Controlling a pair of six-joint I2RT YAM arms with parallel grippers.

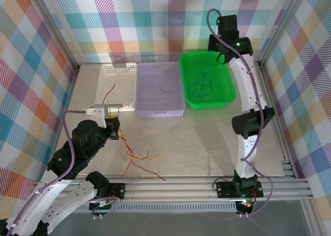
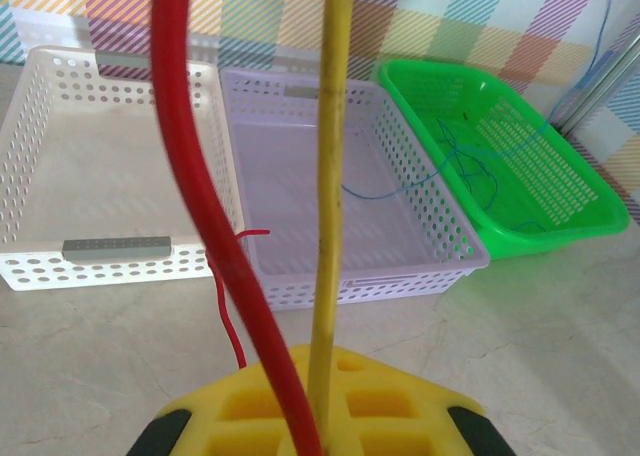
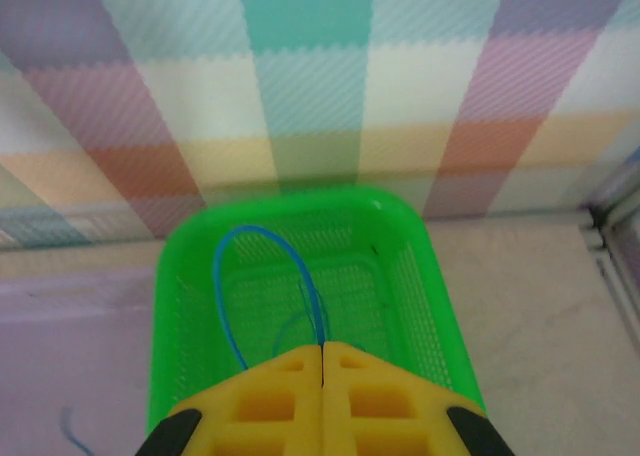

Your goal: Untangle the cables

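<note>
Left gripper [image 2: 318, 391], closed, pinches red and yellow cables [image 2: 190, 156], likely to separate them. Right gripper [image 3: 322, 361], closed, holds blue cable [image 3: 232, 266] over green basket [image 3: 180, 276].

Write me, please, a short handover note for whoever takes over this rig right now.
Left gripper: shut on a red cable and a yellow cable together.
Right gripper: shut on a blue cable that loops into the green basket.
Elsewhere: red and yellow strands lie crossed on the table by the left arm; a blue strand lies in the lilac basket.
Done: blue seems to be apart from red and yellow.
Left: part red from yellow; the white basket looks almost unused.
</note>
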